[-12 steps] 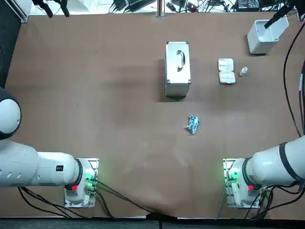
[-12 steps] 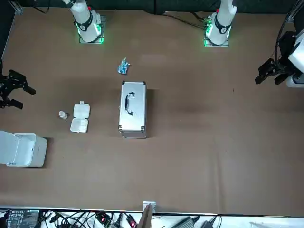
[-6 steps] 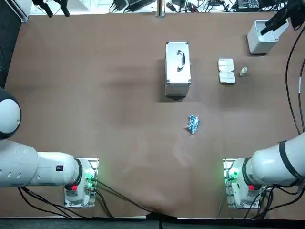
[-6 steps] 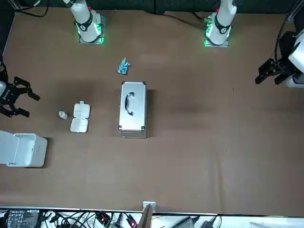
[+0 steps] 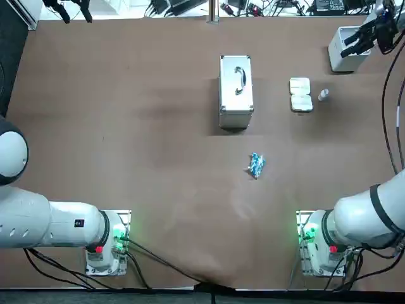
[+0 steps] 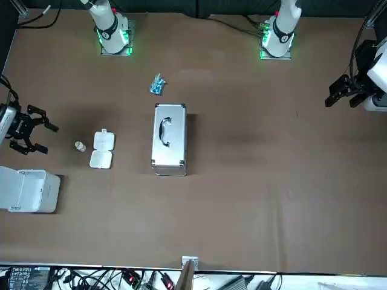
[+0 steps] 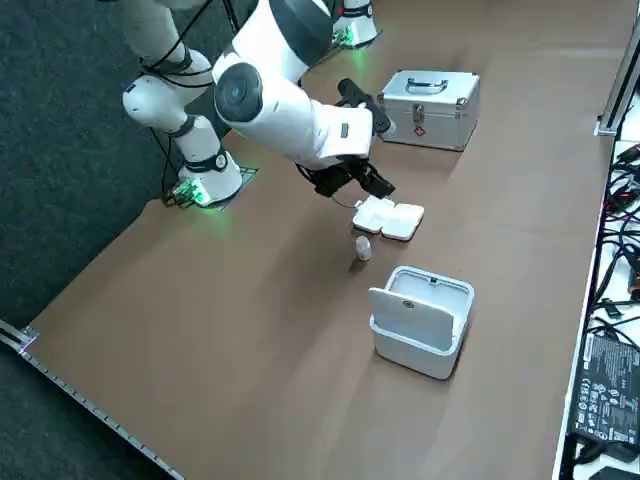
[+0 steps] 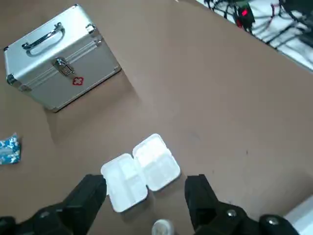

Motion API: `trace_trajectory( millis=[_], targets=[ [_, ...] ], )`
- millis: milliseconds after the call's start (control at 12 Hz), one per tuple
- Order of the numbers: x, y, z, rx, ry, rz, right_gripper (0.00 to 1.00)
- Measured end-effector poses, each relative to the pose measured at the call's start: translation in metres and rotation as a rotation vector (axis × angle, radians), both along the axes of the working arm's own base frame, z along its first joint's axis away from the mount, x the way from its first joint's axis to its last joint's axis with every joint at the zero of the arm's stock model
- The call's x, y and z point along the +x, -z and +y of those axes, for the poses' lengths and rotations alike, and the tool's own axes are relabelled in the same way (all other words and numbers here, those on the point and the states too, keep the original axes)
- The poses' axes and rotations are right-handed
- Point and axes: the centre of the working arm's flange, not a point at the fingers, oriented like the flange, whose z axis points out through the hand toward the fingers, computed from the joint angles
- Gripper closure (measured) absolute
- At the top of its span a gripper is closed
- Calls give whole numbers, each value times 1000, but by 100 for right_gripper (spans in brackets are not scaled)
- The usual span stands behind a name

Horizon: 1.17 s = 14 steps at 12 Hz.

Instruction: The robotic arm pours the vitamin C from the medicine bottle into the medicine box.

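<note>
Upper right of the overhead view: the medicine bottle point(image 5: 323, 95) stands upright on the table point(image 5: 158, 126), just right of the open medicine box point(image 5: 300, 94), which lies lengthwise up-frame. The right gripper point(image 6: 47, 139) hovers nearby, fingers point(image 8: 93, 193) spread, empty.

I found the right gripper point(image 8: 145, 183) black all over, its two fingers point(image 8: 90, 193) set apart above the plain brown table point(image 8: 230, 93). Just ahead of it lay the white plastic medicine box point(image 8: 142, 171), both halves the same unmarked white. Between the fingers stood the small medicine bottle point(image 8: 161, 227), pale and whitish. Farther out sat the silver metal case point(image 8: 58, 58), bright at the handle, with a small red cross emblem point(image 8: 77, 81) on its side. Beside that case lay a small packet point(image 8: 9, 149), blue with white print.
</note>
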Motion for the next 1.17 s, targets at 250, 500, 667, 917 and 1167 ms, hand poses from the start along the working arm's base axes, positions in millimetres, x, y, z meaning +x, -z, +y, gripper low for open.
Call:
trace_trajectory(
  millis=[250, 500, 667, 917, 1167],
  targets=[
    [-1, 22, -7, 35, -60, -70, 0],
    [-12, 67, -28, 104, -72, -141, 0],
    [-18, 89, -35, 134, -56, -149, 0],
    [-29, 120, -34, 181, -42, -155, 0],
    [-43, 151, -35, 205, -63, -183, 0]
  ],
)
